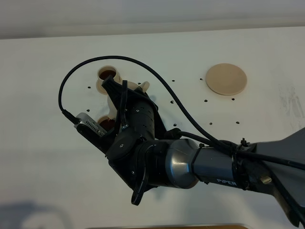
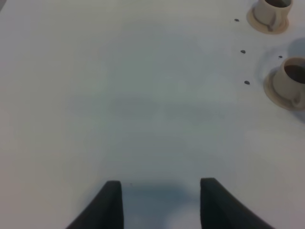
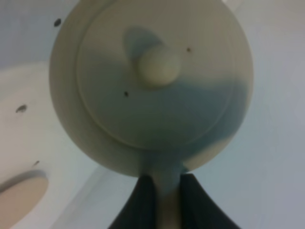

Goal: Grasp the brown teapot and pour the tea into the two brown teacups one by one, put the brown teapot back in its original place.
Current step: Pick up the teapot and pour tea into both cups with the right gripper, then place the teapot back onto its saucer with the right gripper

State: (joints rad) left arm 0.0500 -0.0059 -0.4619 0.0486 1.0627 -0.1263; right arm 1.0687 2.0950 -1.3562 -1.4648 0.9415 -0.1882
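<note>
The right claw (image 3: 167, 191) is clenched on the loop handle of the brown teapot (image 3: 152, 81), and it holds the pot lifted above the two brown teacups (image 1: 107, 75) at the left part of the tabletop (image 1: 43, 152). In the high view the far cup shows dark tea inside, and the near cup (image 1: 106, 123), just beside the wrist camera, seems to hold some dark tea too, but I cannot judge how full.

The coaster disc (image 1: 226, 78), the pot's own place, lies well apart toward the right and far side, so the return must go that way.

The left claw (image 2: 161, 198) is open and holds nothing, low over bare tabletop, with the cups well apart from it.

The arm hides the spout and most of the pot's body, so its tilt is not clear.
</note>
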